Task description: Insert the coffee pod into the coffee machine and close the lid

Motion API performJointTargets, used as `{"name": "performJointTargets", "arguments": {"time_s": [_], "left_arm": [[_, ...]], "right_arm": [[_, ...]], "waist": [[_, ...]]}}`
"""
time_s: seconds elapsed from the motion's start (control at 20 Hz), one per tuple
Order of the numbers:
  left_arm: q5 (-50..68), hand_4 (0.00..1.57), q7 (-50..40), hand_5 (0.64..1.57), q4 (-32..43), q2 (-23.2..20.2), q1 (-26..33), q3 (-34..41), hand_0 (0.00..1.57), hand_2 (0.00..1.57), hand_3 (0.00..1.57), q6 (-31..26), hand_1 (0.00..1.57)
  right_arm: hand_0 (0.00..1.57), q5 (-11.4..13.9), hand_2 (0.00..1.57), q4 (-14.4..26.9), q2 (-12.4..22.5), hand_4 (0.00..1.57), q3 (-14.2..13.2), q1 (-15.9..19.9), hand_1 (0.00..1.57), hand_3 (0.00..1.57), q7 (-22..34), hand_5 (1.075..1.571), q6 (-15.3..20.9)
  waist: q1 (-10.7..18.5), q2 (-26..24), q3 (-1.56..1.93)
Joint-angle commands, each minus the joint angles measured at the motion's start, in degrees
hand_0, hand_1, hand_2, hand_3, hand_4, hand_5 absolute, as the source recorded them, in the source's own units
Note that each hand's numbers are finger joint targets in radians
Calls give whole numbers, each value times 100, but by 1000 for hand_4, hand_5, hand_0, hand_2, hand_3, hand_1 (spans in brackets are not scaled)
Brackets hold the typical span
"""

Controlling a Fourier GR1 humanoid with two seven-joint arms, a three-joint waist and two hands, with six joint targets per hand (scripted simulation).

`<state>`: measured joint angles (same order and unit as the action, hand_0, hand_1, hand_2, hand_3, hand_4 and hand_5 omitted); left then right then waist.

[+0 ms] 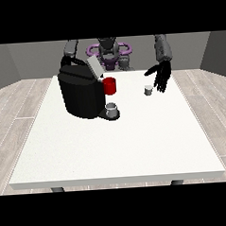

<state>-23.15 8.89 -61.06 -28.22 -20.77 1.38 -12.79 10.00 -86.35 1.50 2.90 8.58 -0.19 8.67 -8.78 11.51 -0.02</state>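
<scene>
Our hand at the view's right hangs open beside the coffee pod; next we must grab it.

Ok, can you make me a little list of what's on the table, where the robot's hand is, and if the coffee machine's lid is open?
table: white table
machine: black coffee machine, toward the view's left
lid: grey lid tilted up, open
cup: grey cup on the machine's tray
red part: red cup-shaped part at the machine's front
pod: small coffee pod standing on the table, right of the machine
hand at the view's right: open, fingers pointing down, just beside the pod, not holding it
other hand: hidden behind the machine
</scene>
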Motion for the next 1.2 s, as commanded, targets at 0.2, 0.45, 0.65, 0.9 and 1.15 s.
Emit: {"name": "performJointTargets", "arguments": {"time_s": [0.2,0.45,0.65,0.9,1.15], "left_arm": [[-697,0,81,1571,699,363,-845,-61,488,724,486,817,488],[-1383,384,564,1571,885,386,-776,-404,888,963,816,1325,888],[-1809,429,740,1571,1307,283,-606,-619,941,1039,871,1393,941],[-2311,339,478,1571,1493,151,-791,-902,872,1024,880,1197,872],[-2525,392,579,1571,2214,174,-1074,-766,789,960,845,1197,789]], "right_arm": [[0,-9,0,505,-140,0,21,484,0,0,-122,1571,71],[0,-107,0,794,41,0,-228,733,0,0,67,1571,30],[0,89,0,706,20,0,-51,592,0,0,367,1571,88],[0,-148,0,1066,-81,0,-113,576,0,0,-232,1571,-67],[0,-142,0,902,-92,0,-58,600,0,0,42,1571,-109]], "waist": [[-22,438,1],[213,297,1],[139,76,-2],[122,124,3],[-98,129,-1]]}}
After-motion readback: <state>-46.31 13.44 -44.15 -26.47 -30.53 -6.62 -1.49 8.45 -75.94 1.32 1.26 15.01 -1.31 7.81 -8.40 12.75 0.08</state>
